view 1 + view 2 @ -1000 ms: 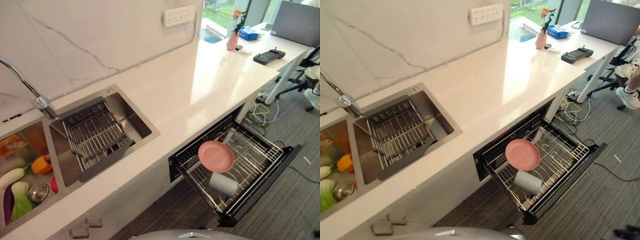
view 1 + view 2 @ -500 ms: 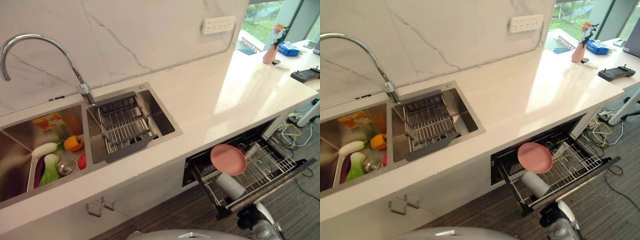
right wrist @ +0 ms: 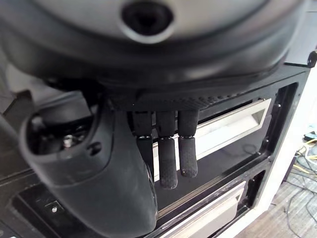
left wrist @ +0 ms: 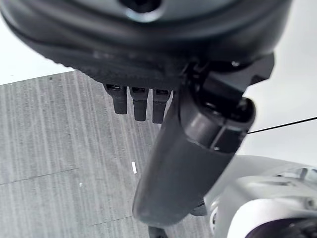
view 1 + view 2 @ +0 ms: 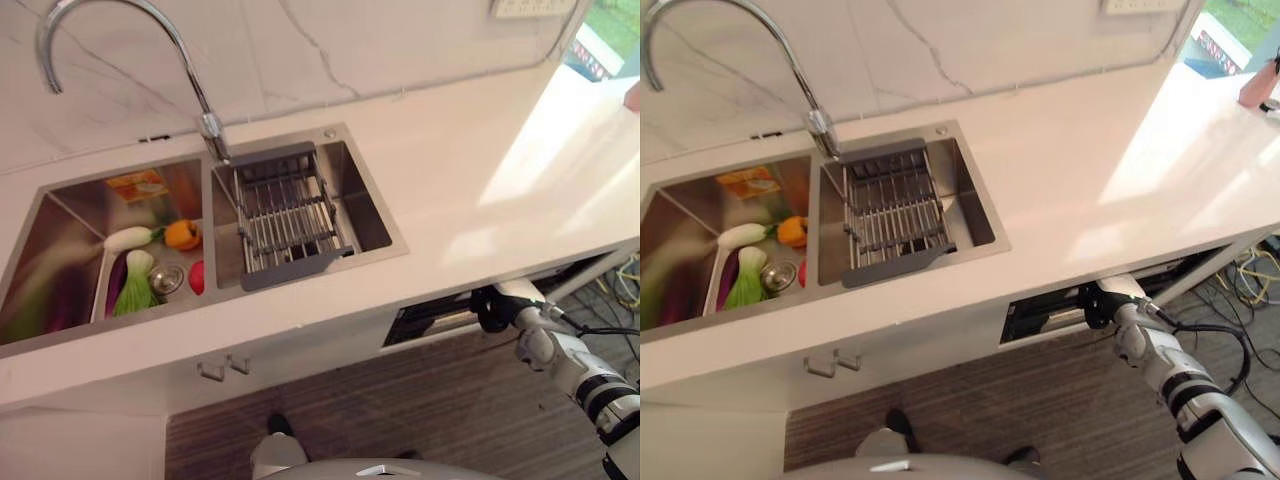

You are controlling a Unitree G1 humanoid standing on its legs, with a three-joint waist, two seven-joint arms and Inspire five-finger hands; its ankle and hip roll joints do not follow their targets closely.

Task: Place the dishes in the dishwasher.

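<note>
The dishwasher under the white counter shows just a narrow dark front with its drawer pushed in, so I cannot see any dishes inside. My right hand is at that front, near its middle. In the right wrist view its fingers are curled shut in front of the dark panel and the pale handle recess, holding nothing. My left hand hangs over the grey striped floor, fingers relaxed and empty.
A double sink is set in the counter: a wire drying rack fills the right basin, vegetables lie in the left one. A curved tap rises behind them. Two cupboard handles stick out below. Cables lie at the far right.
The camera has swung left toward the sink. The drawer with the pink plate and white cup, open before, is now pushed in, and my right hand has come up to its front.
</note>
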